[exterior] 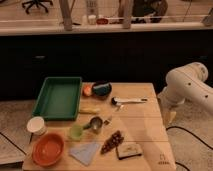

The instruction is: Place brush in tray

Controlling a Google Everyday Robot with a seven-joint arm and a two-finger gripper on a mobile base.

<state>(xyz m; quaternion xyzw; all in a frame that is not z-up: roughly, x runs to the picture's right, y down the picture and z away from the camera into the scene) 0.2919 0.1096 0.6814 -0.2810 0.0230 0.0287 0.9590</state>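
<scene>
A green tray lies at the table's back left. A white-handled tool with a dark head, which looks like the brush, lies towards the back, right of centre. My white arm reaches in from the right. The gripper hangs down beside the table's right edge, right of and a little in front of the brush, and far from the tray. Nothing shows in it.
On the wooden table: an orange bowl, a white cup, a green cup, a metal cup, a blue cloth, a dark cluster, a small dark block with a pale top, a dark bowl, an orange fruit, a yellow item.
</scene>
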